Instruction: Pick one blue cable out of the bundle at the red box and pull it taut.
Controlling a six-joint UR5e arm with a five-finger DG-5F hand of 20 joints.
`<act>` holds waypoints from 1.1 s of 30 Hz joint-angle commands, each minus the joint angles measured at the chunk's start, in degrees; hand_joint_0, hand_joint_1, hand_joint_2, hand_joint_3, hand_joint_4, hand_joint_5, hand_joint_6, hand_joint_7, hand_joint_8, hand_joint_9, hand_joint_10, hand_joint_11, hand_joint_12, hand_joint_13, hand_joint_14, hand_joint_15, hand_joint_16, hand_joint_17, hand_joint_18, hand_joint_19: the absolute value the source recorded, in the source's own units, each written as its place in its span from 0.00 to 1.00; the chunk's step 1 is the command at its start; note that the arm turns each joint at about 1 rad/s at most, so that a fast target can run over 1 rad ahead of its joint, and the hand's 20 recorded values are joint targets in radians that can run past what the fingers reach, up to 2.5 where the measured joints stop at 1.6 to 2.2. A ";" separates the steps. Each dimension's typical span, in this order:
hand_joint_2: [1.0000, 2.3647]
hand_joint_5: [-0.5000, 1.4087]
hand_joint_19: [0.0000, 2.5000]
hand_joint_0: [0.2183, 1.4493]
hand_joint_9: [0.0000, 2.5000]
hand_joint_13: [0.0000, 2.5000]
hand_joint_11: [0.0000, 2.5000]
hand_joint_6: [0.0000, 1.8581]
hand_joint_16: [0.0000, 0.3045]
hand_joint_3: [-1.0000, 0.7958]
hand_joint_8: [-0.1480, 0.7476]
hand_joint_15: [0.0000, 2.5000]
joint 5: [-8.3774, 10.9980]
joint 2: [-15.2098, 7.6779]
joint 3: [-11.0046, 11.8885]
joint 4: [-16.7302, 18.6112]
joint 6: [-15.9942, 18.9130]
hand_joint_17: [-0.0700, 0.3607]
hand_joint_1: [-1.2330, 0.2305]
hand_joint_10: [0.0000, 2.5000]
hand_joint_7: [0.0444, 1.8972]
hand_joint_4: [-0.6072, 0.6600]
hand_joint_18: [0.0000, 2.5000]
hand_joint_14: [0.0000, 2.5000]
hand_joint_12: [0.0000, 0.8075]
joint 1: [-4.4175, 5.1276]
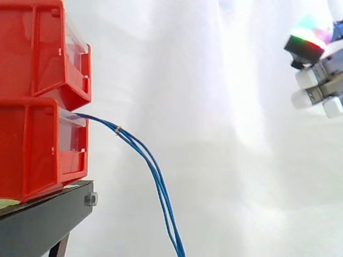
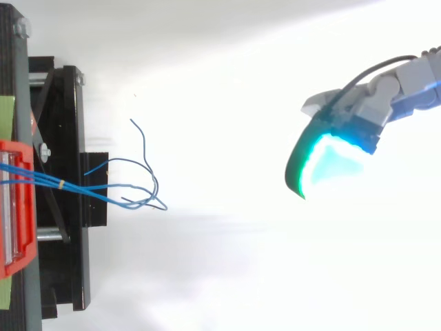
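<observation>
I am viewing the white curtain point(image 1: 214, 107) behind the hand as the backdrop. The red bins point(image 1: 37, 80) are standing well apart from the hand, out ahead of its fingertips, on the black stand point(image 1: 43, 219). The hand point(image 1: 317, 79) is hovering higher than the lower bin, fingers and thumb spread apart and holding nothing.

The blue cables point(image 1: 155, 171) are leaving the lower bin's front and drooping down, well ahead of and below the hand. A small tie point(image 1: 118, 129) is binding them just outside the bin. From above, their loose ends point(image 2: 141, 196) are fanning out toward the hand.

I am judging the cables to be light, limp and thin, so likely to slip. I am planning a pinch on one strand beyond the tie, where the strands separate.
</observation>
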 commanded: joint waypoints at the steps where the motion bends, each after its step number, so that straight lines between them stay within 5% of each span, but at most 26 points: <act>1: 0.00 0.16 0.07 0.27 0.21 0.11 0.05 0.27 0.20 0.28 0.55 0.00 2.10 -0.79 0.02 3.39 -0.07 0.47 0.47 0.00 0.39 0.75 0.14 0.00 0.50 0.34; 10: 0.00 0.17 0.06 0.28 0.25 0.12 0.08 0.27 0.20 0.28 0.56 0.00 6.15 -5.36 0.02 5.32 -1.30 0.47 0.46 0.00 0.40 0.76 0.15 0.00 0.50 1.05; 20: 0.00 0.16 0.05 0.26 0.12 0.09 0.06 0.27 0.22 0.28 0.53 0.01 11.33 -7.47 -0.07 8.22 -5.87 0.51 0.41 0.00 0.46 0.77 0.13 0.00 0.50 2.19; 33: 0.00 0.17 0.07 0.26 0.08 0.09 0.04 0.27 0.22 0.28 0.53 0.02 14.76 -10.11 0.02 18.33 -11.05 0.51 0.40 0.00 0.46 0.79 0.12 0.00 0.50 3.07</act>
